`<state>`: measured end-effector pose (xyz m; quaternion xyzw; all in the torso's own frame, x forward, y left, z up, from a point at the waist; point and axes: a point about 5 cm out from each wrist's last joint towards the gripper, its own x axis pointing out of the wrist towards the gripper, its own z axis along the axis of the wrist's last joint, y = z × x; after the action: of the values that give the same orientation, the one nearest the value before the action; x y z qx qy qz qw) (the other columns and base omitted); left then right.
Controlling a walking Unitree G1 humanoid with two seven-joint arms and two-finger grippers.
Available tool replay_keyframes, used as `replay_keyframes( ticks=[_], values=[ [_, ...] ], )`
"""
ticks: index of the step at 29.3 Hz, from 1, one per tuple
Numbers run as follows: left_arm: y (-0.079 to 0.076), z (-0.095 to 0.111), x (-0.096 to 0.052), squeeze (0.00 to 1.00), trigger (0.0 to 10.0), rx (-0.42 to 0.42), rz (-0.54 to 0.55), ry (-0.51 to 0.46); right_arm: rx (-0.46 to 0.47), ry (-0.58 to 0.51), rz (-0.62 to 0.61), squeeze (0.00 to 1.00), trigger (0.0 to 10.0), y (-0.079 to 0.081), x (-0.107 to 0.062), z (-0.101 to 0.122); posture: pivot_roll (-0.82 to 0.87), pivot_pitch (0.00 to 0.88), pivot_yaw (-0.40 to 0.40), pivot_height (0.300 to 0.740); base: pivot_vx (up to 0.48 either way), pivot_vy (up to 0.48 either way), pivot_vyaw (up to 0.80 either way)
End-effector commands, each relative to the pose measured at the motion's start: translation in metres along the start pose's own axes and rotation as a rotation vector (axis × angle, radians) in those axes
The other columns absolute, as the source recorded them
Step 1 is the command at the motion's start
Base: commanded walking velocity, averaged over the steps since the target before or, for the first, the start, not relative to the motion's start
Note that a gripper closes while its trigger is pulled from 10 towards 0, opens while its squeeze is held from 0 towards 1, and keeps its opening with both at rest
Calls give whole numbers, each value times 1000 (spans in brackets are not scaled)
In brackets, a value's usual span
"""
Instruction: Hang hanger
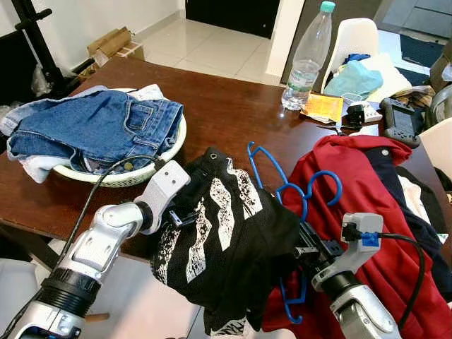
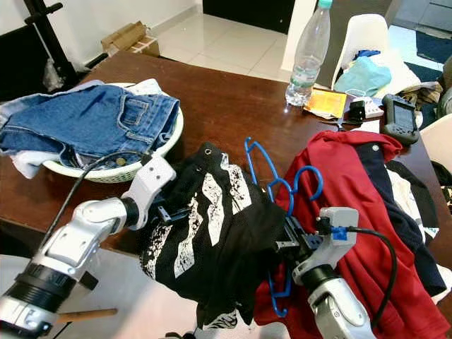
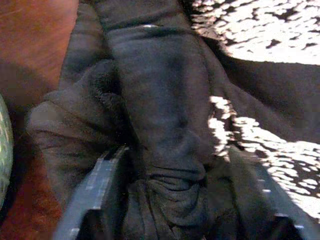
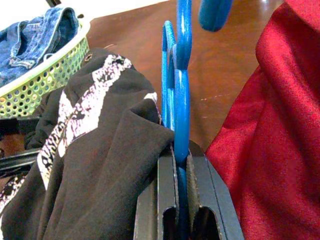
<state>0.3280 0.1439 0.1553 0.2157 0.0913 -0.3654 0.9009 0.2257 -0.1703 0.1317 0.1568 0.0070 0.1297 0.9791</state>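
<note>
A thin blue plastic hanger [image 4: 181, 115] with a curved hook was pinched flat between the two black fingers of the right gripper [image 4: 181, 187], just above the near edge of the brown wooden table [image 1: 226, 113]. A soft black garment [image 1: 226, 240] with rough white stripes was draped over the hanger, and a thick bunched fold of it was between the open fingers of the left gripper [image 3: 170, 200]. A smooth red jacket [image 1: 367, 205] was spread beside it. Blue denim jeans [image 1: 99, 131] were heaped in a round basket [image 4: 37, 82] full of small holes. A clear plastic bottle [image 1: 305, 60] was stood upright far back.
</note>
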Motion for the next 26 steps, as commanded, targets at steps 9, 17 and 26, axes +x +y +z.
replay_keyframes(
  ticks=[9,17,26],
  values=[
    [-26,-3,-2,0,0,30,-182,0,-5,32,-24,0,10000,-5,-3,-4,18,205,-51,740,0,0,0],
    [-27,-1,-4,0,0,73,-215,-2,-1,32,-24,0,10000,-4,-2,-5,18,200,-51,740,0,0,0],
    [-39,32,-21,0,0,-24,-364,-209,6,28,-22,0,10000,-6,-1,-5,22,191,-48,740,0,0,0]
  ],
)
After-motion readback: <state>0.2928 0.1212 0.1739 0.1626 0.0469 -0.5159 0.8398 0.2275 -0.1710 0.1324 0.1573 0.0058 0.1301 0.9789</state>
